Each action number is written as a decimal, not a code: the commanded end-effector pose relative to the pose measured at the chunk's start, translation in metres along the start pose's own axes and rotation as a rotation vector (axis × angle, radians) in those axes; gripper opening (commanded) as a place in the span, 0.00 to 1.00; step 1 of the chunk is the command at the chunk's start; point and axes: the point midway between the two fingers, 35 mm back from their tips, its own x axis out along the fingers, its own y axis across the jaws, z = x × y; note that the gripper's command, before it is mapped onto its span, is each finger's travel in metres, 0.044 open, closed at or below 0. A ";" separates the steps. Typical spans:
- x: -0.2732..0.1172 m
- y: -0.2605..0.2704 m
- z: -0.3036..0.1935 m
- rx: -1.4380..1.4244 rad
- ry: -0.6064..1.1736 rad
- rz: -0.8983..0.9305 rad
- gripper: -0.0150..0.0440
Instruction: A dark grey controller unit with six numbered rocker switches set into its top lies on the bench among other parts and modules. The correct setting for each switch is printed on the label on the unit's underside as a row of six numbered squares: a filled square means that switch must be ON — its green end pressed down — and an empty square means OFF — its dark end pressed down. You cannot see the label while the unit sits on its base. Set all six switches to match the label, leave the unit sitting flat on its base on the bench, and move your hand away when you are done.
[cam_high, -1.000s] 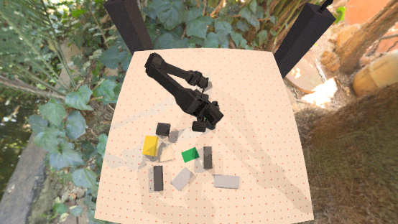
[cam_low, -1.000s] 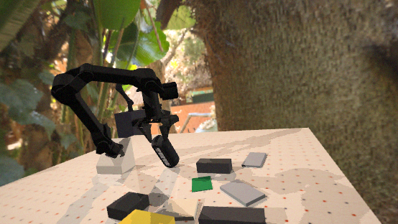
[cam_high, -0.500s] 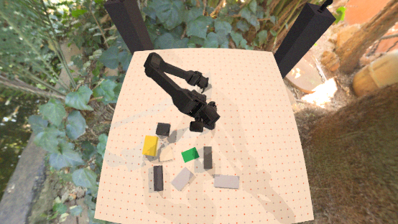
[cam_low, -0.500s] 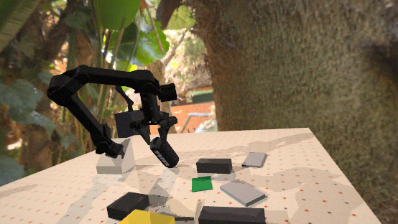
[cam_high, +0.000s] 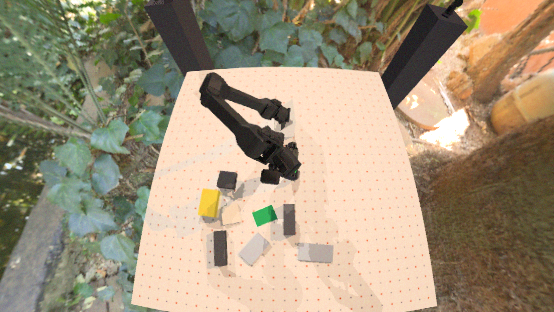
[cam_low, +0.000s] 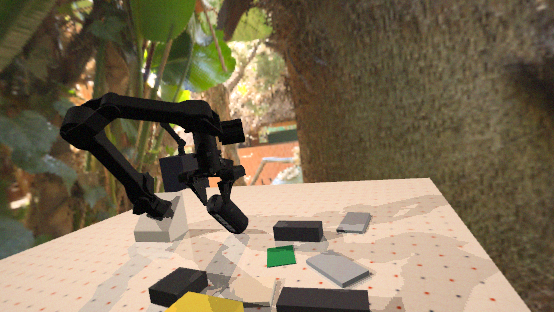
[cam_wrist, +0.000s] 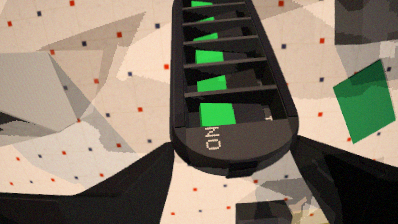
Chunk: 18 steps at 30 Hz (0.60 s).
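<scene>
The dark grey controller unit (cam_high: 297, 172) (cam_low: 227, 216) (cam_wrist: 235, 142) hangs tilted above the bench. My gripper (cam_low: 215, 199) (cam_wrist: 232, 146) is shut on it, one finger on each side near one end. In the wrist view its top faces the camera. The nearest switch (cam_wrist: 217, 114) shows a broad green face, and the switches behind it show green on the left too. Some green faces look broad, others wedge-shaped; I cannot tell every switch's setting. The word ON is printed on the near end, left of centre. The label on the underside is hidden.
A green plate (cam_high: 264, 215) (cam_low: 281, 256) (cam_wrist: 365, 102), dark blocks (cam_high: 289, 219) (cam_high: 220, 248) (cam_high: 227, 180), a yellow block (cam_high: 209, 202), a beige piece (cam_high: 231, 215) and grey slabs (cam_high: 254, 249) (cam_high: 315, 253) lie on the bench. A pale block (cam_low: 155, 231) stands by the arm's base.
</scene>
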 end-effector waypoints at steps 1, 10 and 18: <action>0.007 0.003 -0.001 -0.002 0.001 0.014 0.83; 0.012 0.003 -0.007 -0.002 0.002 0.014 0.83; 0.016 0.003 -0.011 -0.002 0.002 0.014 0.83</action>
